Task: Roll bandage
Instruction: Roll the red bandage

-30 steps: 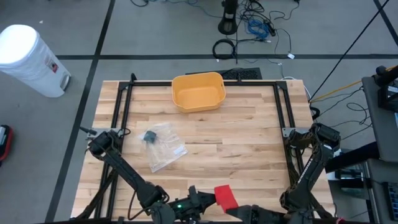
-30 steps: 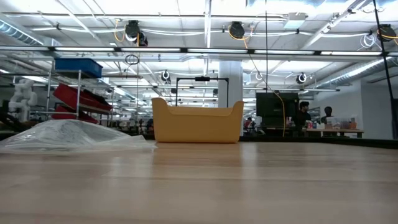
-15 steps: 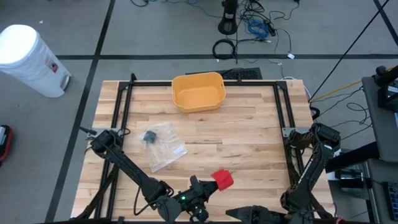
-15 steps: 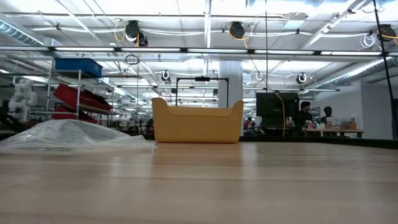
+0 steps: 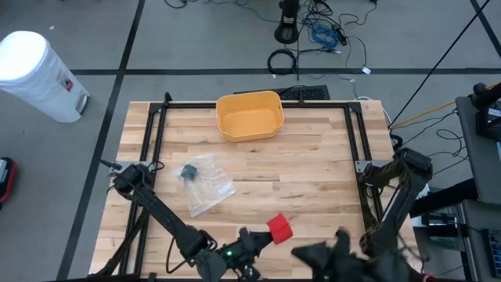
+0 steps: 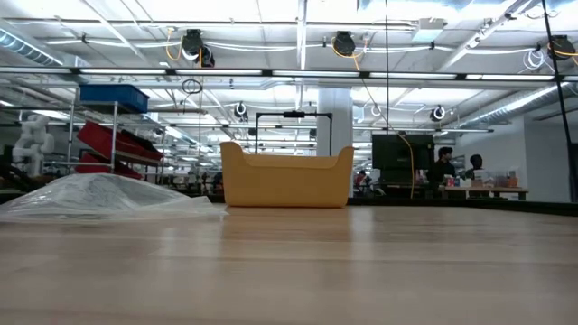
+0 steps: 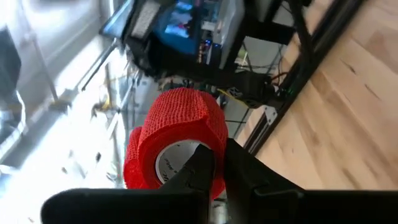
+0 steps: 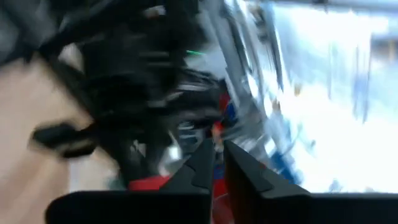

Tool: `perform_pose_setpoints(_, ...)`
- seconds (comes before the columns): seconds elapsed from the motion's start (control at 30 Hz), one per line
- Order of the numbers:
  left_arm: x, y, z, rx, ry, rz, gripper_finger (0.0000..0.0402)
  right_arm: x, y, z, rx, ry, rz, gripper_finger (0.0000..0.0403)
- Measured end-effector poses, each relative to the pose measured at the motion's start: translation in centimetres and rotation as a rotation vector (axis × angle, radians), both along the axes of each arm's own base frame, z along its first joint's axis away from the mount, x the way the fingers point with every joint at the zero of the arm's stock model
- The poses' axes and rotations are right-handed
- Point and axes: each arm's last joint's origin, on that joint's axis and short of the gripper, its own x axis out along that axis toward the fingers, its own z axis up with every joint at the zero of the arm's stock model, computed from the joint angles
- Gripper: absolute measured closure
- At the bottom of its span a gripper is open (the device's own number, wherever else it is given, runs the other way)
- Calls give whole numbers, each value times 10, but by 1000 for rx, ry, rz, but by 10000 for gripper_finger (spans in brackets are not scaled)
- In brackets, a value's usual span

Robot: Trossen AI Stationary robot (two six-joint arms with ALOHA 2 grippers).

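A red bandage roll [image 5: 279, 228] with a white core hangs above the table's near edge, and my left gripper [image 5: 262, 236] is shut on it. The left wrist view shows the roll [image 7: 177, 134] right in front of my left gripper [image 7: 219, 167]. My right gripper [image 5: 301, 252] is a blur just right of the roll, pointing level toward it. In its own view its fingers [image 8: 214, 163] stand almost together, with a red patch [image 8: 219, 129] beyond them. Whether it touches the bandage, I cannot tell. Neither gripper shows in the low view. My left gripper holds the roll by its wall at the open end [image 7: 214, 140]. One finger [image 7: 198, 167] lies against the white core opening and the other [image 7: 244, 167] outside the red wall. The fingers come level from the table's left. The roll is lifted clear of the table.
A yellow bin [image 5: 249, 115] stands at the far middle of the table, also seen in the low view [image 6: 286, 176]. A clear plastic bag [image 5: 205, 184] with a dark piece in it lies left of centre. Black frame rails [image 5: 356, 141] run along both sides.
My right gripper has moved slightly toward the table's far edge and risen a little, rolling its wrist; it shows as a blur now. The red roll in my left gripper has shifted slightly toward the far edge and turned, staying clear of the table.
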Motion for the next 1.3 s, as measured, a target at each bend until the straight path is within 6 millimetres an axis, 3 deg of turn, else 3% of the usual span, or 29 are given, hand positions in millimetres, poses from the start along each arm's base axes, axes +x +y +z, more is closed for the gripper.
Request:
perform_pose_setpoints(0.17,-7,-9,-6,199,111,-42,375,-14,-27,32,413,-115,-63,352)
perform_pose_setpoints(0.27,-10,-12,-7,304,153,-52,375,-20,-33,30,539,-101,5,333)
perform_pose_setpoints(0.4,-12,-14,-7,444,205,-63,375,-30,-40,25,779,30,222,304)
perform_pose_setpoints(0.47,-12,-15,-7,511,228,-67,375,-30,-44,21,875,90,252,288)
perform_pose_setpoints(0.8,-14,-17,-7,594,250,-98,375,-18,-53,0,966,153,139,234)
perform_pose_setpoints(1.3,-17,-22,-7,612,248,-115,375,-2,-55,-4,1028,229,200,233)
